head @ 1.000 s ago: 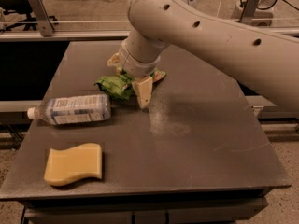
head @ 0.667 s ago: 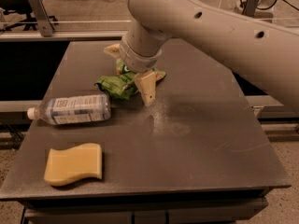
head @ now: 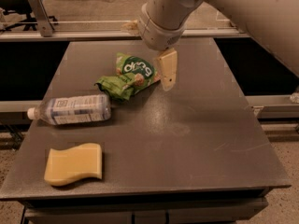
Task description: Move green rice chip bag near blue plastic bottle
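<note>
The green rice chip bag [head: 128,76] lies wrinkled on the dark table, left of the table's middle and toward the back. The blue plastic bottle [head: 72,109] lies on its side just in front and left of the bag, its white cap pointing left. The bag's lower left corner is close to the bottle's right end. My gripper [head: 148,55] hangs above the bag's right side and is open. One beige finger [head: 167,69] points down beside the bag's right edge. The other finger [head: 130,26] shows behind the wrist. Nothing is held.
A yellow wavy-edged sponge [head: 74,163] lies near the front left corner of the table [head: 196,139]. A metal rail and frame [head: 39,13] run behind the table. My large white arm covers the upper right.
My gripper has lifted away from the bag, which now lies in full view. The bag, bottle and sponge have stayed in place.
</note>
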`<state>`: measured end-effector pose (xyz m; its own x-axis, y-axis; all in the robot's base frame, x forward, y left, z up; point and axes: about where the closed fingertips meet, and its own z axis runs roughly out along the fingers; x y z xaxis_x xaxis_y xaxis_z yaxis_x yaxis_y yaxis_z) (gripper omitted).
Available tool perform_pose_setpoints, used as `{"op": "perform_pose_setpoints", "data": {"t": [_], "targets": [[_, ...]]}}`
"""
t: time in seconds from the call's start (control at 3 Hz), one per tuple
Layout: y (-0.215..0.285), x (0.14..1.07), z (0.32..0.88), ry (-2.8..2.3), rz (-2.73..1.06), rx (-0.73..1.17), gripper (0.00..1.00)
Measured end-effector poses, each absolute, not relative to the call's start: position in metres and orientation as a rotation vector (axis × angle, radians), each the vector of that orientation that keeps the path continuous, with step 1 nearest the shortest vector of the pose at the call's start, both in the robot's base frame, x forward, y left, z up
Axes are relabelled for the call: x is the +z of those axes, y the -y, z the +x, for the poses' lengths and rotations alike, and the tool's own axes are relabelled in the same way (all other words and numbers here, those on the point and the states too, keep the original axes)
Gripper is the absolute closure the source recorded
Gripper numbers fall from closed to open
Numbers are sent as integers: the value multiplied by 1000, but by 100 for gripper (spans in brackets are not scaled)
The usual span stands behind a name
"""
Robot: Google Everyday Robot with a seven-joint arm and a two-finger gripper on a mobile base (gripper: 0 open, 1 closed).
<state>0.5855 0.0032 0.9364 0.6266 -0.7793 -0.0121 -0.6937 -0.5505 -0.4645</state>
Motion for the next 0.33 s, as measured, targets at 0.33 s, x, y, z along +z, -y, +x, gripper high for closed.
{"op": "perform_pose_setpoints", "data": {"t": [0.33], "targets": [[-3,936,586,-1165,-2422,-271,0]]}}
